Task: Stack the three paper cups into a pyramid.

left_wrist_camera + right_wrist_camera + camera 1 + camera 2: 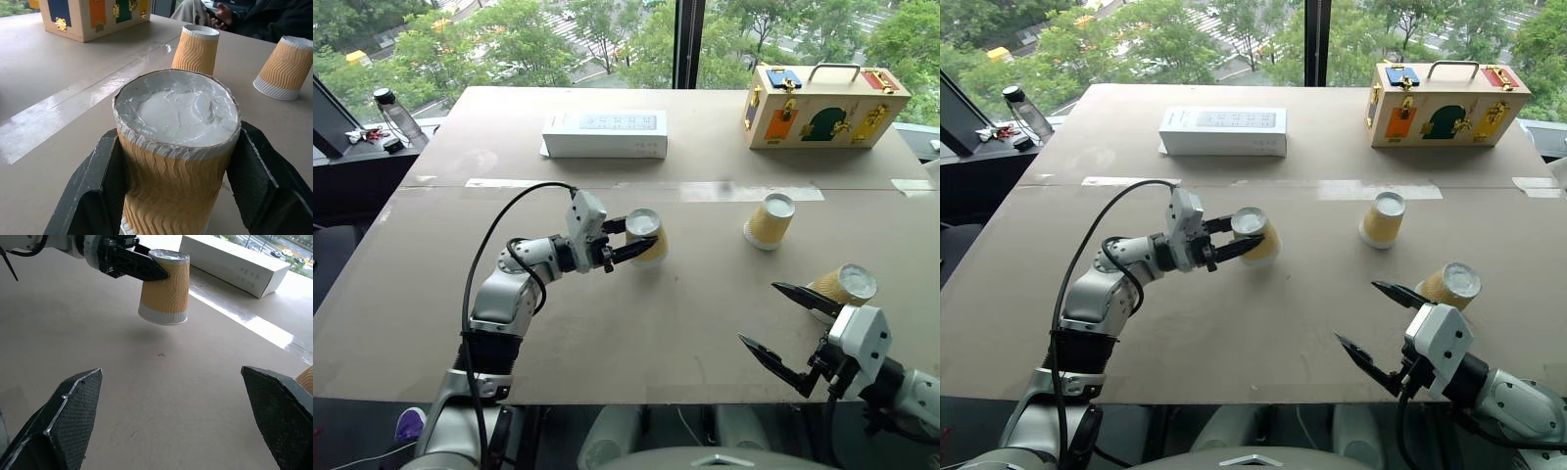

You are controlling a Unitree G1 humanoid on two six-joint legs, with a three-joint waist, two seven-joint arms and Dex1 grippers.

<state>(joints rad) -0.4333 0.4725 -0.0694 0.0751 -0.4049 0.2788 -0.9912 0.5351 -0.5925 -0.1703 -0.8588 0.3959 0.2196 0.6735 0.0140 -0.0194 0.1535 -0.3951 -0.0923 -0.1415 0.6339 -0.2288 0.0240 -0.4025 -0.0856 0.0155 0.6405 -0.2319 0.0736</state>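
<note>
One upturned cup [645, 236] is clamped by the left gripper [628, 238] and held above the table [636, 333] middle, for stacking, while the right gripper [793, 329] is spread empty near the front edge.

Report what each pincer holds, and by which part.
Left pincer grips an upside-down yellow-orange ribbed paper cup by its sides, near the white base, lifted off the table. Right pincer is open and holds nothing.

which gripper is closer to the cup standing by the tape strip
Right. The open right gripper sits a short way in front of that middle cup; the left gripper, shut on another cup, is farther off to its side.
</note>
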